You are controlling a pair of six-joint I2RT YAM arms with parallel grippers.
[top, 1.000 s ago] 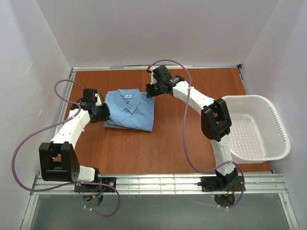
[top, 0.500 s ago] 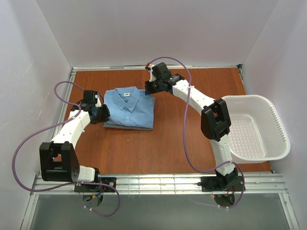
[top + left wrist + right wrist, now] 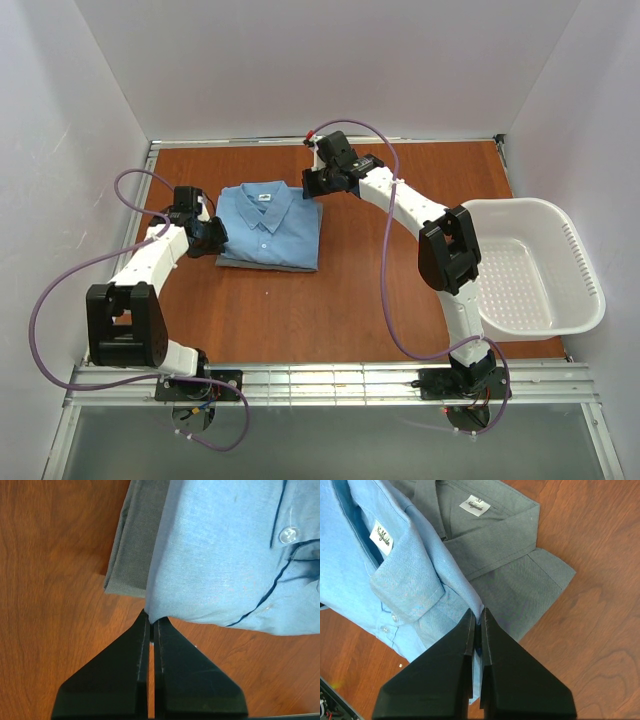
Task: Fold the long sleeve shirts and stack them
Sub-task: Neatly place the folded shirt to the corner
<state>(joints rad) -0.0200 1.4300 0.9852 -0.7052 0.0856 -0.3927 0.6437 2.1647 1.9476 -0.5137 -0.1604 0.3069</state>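
Shirts stacked left of centre on the table (image 3: 350, 290)
The light blue shirt (image 3: 268, 225) tops the grey-green shirt (image 3: 132, 545) (its edge peeking out); left fingers (image 3: 115, 680) and right fingers (image 3: 520, 680) clamp tight on blue corners, bare wood toward the basket (image 3: 575, 250).

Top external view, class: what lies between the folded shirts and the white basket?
Only the right arm and its purple cable cross that bare tabletop, seen in the top view.

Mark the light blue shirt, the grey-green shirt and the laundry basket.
light blue shirt (image 3: 270, 228): top view, its buttoned front.
grey-green shirt (image 3: 495, 545): right wrist view, its collar.
laundry basket (image 3: 515, 290): top view, its perforated floor.
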